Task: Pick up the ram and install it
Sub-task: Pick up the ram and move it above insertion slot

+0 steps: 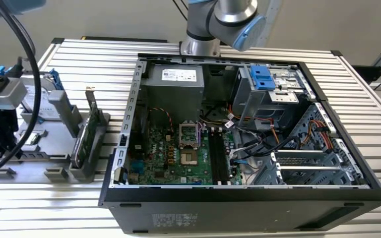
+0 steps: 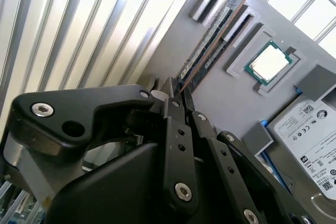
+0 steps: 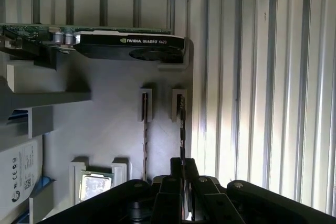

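Ram (image 3: pixel 182 129) is held above its gray holder (image 3: pixel 105 129) slot, directly between the jaws of the gripper (image 3: pixel 182 165), which appears clamped on it; installation not yet done.

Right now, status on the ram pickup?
Hand at one end of the ram. Ram in the gripper above the grey holder, not installed. Second stick in the neighbouring slot, apart.
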Motion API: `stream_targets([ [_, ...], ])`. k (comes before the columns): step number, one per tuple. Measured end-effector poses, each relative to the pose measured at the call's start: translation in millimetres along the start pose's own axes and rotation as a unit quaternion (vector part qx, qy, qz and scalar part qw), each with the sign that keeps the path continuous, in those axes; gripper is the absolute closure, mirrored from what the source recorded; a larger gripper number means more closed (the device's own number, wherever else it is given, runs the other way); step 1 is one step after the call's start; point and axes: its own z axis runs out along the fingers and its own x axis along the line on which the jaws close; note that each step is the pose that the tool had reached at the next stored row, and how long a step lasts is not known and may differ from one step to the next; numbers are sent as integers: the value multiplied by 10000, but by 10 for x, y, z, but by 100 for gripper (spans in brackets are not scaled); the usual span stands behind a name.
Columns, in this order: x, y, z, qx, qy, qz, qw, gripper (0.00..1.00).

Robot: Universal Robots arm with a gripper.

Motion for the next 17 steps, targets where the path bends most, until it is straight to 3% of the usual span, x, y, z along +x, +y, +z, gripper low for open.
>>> stream_targets([
  [17,-1,1,-65,-1,0,0,10000,100],
])
